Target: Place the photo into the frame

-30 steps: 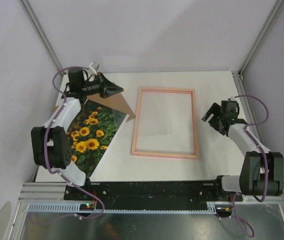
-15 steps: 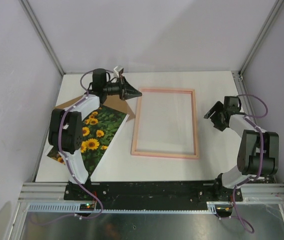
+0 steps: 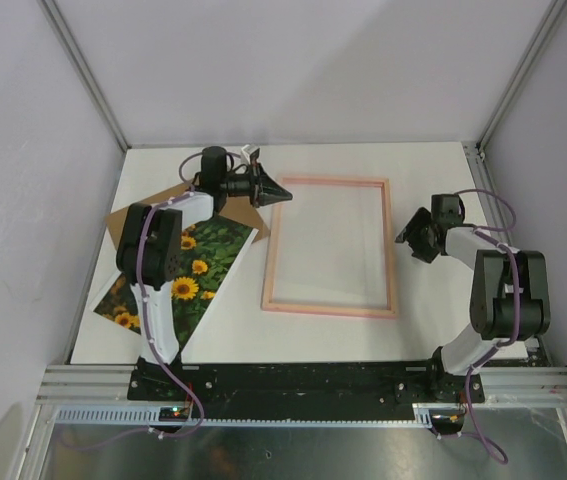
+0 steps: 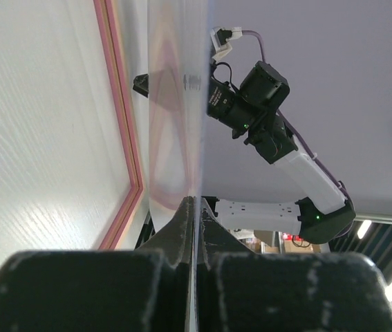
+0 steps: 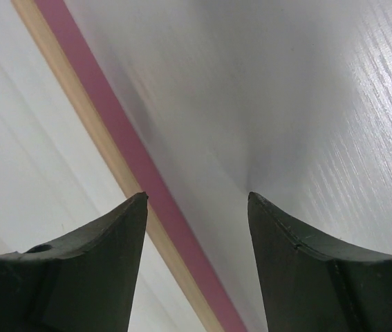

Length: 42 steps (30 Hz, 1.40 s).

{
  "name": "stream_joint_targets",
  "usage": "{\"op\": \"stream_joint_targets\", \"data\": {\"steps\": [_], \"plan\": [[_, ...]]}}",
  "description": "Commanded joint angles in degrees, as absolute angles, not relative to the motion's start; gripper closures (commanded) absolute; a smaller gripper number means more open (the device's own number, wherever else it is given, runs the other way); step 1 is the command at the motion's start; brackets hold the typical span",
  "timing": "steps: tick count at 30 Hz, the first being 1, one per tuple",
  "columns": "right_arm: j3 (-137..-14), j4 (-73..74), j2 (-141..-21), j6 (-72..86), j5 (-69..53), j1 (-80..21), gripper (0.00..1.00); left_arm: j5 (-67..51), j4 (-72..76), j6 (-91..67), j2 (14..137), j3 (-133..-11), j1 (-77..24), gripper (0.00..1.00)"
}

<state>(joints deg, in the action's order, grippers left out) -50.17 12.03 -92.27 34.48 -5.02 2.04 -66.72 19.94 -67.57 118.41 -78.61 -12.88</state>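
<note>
**Left arm swings to the frame; photo still outside**

Our left gripper (image 3: 283, 194), clenched on a thin clear sheet (image 4: 175, 104), has swung over to the frame's (image 3: 333, 181) far-left corner. The right gripper (image 5: 196, 200) has edged towards the right rail, jaws apart and narrowing, gripping nothing. The photo (image 3: 188, 270) lies on the brown board (image 3: 123, 214), left of the frame. We judge insertion not yet begun.

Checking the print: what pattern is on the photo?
The photo shows yellow sunflowers on green foliage, clearest in the top view.
</note>
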Motion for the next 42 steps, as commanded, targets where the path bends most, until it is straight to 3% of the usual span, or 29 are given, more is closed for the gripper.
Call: {"op": "stream_joint_targets", "data": {"steps": [1,27,42], "plan": [[-52.15,9.79,-94.32,33.96,-4.86,1.98,0.37,-69.38,25.22,-70.05,120.73,-82.07,-13.29,1.0],[-52.16,8.76,-97.23,32.62,-3.09,-1.12,0.51,-67.73,33.75,-75.86,128.67,-84.28,-15.98,1.0],[-52.19,8.27,-98.42,32.65,-3.49,-2.12,0.52,-66.54,36.31,-76.08,129.43,-80.25,-16.9,1.0]]}}
